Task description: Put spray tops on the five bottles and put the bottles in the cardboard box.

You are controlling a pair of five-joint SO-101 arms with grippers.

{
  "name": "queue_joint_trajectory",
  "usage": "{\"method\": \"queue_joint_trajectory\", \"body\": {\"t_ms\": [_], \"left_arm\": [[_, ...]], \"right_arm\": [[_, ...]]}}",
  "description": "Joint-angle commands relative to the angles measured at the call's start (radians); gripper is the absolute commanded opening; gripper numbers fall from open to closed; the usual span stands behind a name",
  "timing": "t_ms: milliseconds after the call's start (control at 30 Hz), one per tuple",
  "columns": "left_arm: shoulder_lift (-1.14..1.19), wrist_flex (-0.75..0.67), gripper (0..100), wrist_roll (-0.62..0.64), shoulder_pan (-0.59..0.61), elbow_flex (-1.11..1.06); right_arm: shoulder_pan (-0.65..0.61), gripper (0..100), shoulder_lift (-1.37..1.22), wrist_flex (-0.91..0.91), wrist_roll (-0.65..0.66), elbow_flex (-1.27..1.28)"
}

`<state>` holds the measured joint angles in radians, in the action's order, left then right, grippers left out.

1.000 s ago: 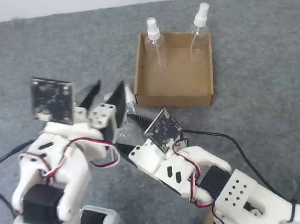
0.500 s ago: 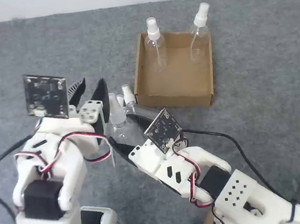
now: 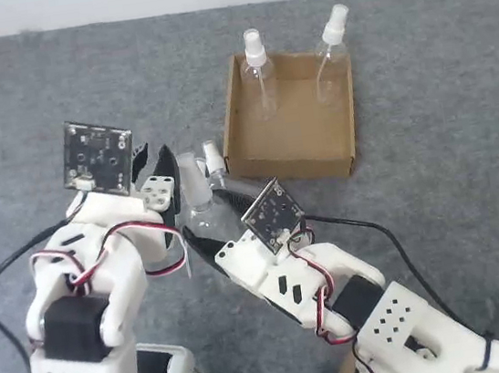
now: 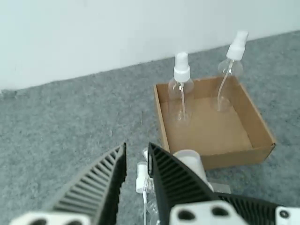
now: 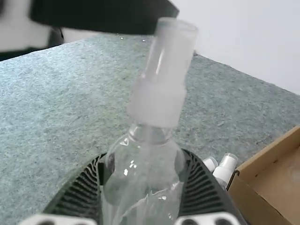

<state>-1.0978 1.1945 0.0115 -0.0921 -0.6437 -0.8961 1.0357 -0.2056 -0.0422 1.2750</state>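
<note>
— How do the fingers of the right gripper (image 5: pixel 145 187) stand?
— They are closed on the belly of a clear bottle (image 5: pixel 140 164), with one ribbed black finger on each side. The bottle stands upright with a slight lean, and a translucent spray top (image 5: pixel 161 70) sits on its neck.
— And the left gripper (image 4: pixel 137 149)?
— Its fingers are a narrow gap apart, with nothing gripped between them. It hovers just beside the held bottle's top, on the side away from the cardboard box (image 3: pixel 295 168).
— What lies around them?
— Two loose white spray tops (image 5: pixel 228 161) lie on the grey carpet (image 3: pixel 462 122). They are near the closest corner of the box, just beyond the held bottle.
— And the box itself?
— It sits past both grippers, open upward. Two capped bottles (image 3: pixel 258 79) stand inside against its far wall, one toward each far corner, and each has a white sprayer on.
</note>
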Motion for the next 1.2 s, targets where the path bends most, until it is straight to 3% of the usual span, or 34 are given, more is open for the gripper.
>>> {"method": "queue_joint_trajectory", "body": {"t_ms": [0,133,433,600,733,967,1167], "left_arm": [[-0.011,0.005,6,-0.012,-0.043,0.038],[-0.017,0.005,6,-0.048,-0.098,0.054],[-0.193,0.075,7,-0.049,0.051,0.150],[-0.252,0.072,7,-0.054,0.068,0.019],[-0.255,-0.023,7,-0.071,0.031,-0.176],[-0.261,-0.123,28,-0.072,-0.118,-0.430],[-0.261,-0.129,30,0.072,-0.140,-0.460]], "right_arm": [[0.010,0.6,0.041,0.019,-0.009,-0.008],[0.012,0.6,0.041,0.019,-0.009,-0.008],[0.076,0.6,0.042,0.022,-0.008,-0.017],[0.180,0.6,0.039,0.016,-0.008,-0.101],[0.232,0.6,0.016,-0.077,-0.008,-0.239],[0.237,0.6,-0.166,-0.151,-0.006,-0.470],[0.226,0.6,-0.369,-0.156,-0.009,-0.626]]}}
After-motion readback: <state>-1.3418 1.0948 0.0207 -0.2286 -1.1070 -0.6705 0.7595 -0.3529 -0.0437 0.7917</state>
